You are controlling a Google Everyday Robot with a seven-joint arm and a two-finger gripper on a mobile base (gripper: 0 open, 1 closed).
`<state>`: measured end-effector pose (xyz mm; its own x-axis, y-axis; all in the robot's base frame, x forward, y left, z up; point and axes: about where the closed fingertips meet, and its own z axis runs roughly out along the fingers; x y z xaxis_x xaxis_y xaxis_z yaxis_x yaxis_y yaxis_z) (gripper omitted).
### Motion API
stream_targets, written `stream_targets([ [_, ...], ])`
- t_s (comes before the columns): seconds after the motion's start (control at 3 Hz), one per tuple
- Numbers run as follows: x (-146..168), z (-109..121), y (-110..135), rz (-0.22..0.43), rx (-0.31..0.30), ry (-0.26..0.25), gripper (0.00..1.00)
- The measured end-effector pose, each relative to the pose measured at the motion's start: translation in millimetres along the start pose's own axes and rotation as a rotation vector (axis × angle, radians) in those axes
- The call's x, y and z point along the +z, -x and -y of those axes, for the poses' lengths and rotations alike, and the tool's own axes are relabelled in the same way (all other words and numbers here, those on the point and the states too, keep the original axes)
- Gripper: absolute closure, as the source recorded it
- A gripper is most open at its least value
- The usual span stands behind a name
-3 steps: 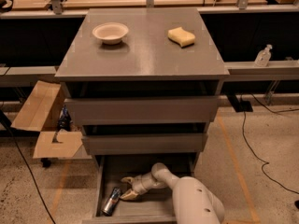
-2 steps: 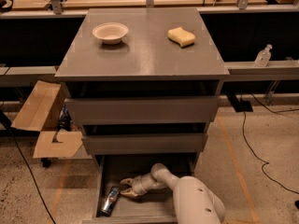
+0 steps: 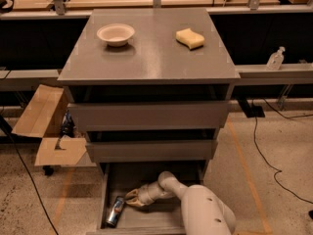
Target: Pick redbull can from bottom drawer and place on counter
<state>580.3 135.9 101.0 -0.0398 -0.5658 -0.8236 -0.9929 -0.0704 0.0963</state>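
Note:
The redbull can [image 3: 115, 211] lies on its side on the floor of the open bottom drawer [image 3: 146, 218], near the left wall. My gripper [image 3: 131, 199] reaches down into the drawer, its tips just right of the can's upper end. The white arm [image 3: 205, 214] comes in from the lower right. The grey counter [image 3: 149, 48] is above, with two wider drawers under it pulled partly out.
A white bowl [image 3: 116, 34] and a yellow sponge [image 3: 190, 38] sit on the counter. An open cardboard box [image 3: 46, 126] is on the floor at the left. A clear bottle [image 3: 275, 58] stands on a bench at right. Cables run on the floor at right.
The can has shifted slightly left and down toward the drawer's left wall. The gripper has stayed beside its upper end.

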Motion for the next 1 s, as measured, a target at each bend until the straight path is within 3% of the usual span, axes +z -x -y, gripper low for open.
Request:
stream_targets([
  [0.33,0.0,0.0,0.0,0.0,0.0,0.0,0.83],
  [1.0,0.1,-0.1,0.1,0.0,0.0,0.0,0.35],
])
